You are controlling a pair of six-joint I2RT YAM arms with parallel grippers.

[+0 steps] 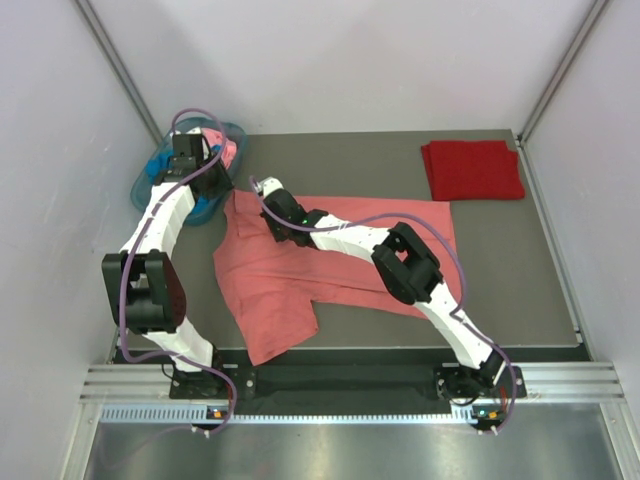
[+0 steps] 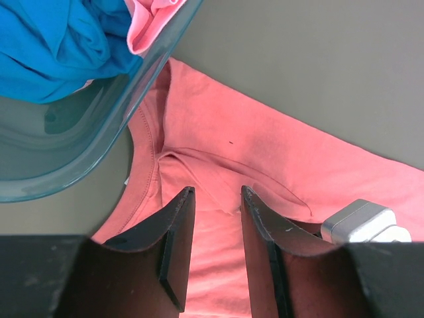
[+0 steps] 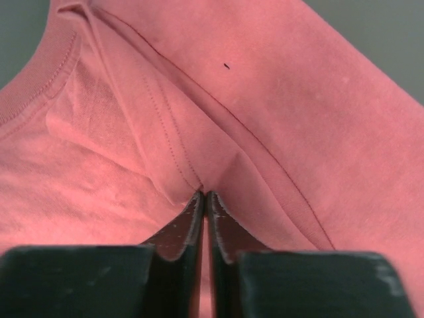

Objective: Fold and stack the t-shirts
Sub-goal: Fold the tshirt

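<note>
Left wrist: basket (image 2: 66, 159) holds blue, pink shirts (image 2: 53, 46); right end effector (image 3: 204, 194) pinches coral shirt (image 3: 298, 99).

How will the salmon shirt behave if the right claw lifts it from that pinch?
Probably floppy: the salmon shirt puckers into a ridge at the right claw, so it should drape and trail. Likely light, being thin cloth lying flat. The spread hem may drag across the table.
</note>
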